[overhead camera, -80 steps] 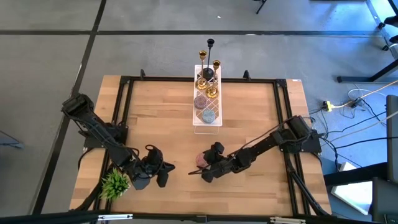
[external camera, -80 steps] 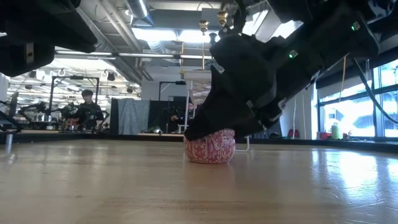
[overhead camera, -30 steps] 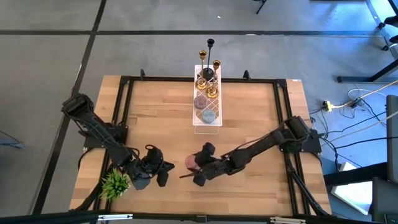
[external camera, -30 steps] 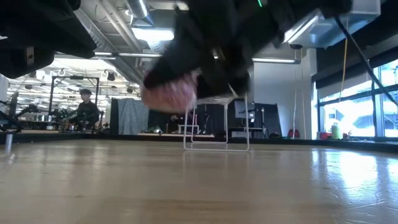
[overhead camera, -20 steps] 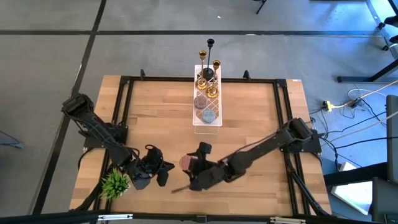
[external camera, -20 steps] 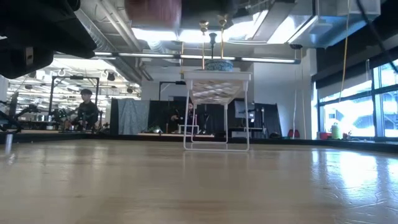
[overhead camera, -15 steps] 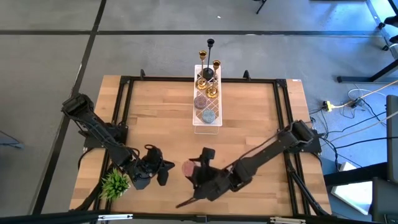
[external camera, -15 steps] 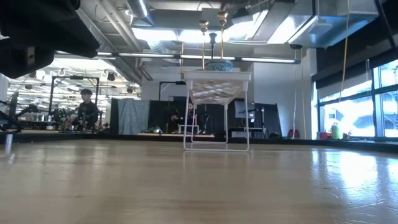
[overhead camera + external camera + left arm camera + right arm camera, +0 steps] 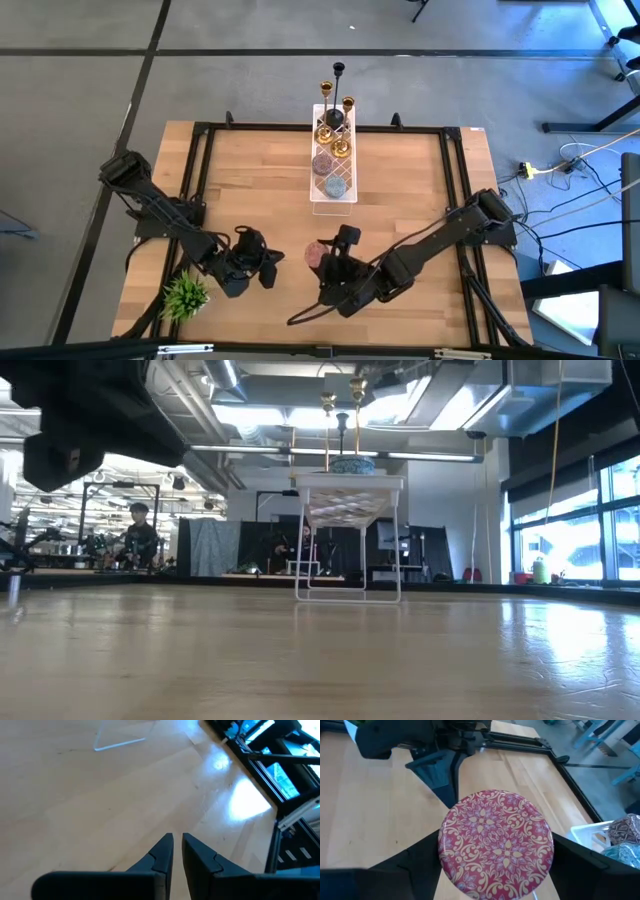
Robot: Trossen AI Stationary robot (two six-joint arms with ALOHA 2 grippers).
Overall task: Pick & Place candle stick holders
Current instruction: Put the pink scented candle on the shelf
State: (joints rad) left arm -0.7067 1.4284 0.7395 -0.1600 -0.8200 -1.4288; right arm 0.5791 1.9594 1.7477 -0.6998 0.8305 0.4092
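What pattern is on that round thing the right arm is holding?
The round tin is red with cream floral scrollwork, clearest in the right wrist view.

Wooden table (image 9: 400, 190) with white rack (image 9: 334, 190), plant (image 9: 185, 294)

In the right wrist view the red patterned round thing (image 9: 496, 842) hides the inner sides of the right gripper's (image 9: 496, 870) fingers, and the picture's edge cuts off its near rim. What this round thing is cannot be told. In the low view the right gripper doesn't show; the left gripper is cut off at the upper left. The candle stick holders (image 9: 335, 105) at the far end of the white rack (image 9: 333, 205) overlap, so their count is unclear.
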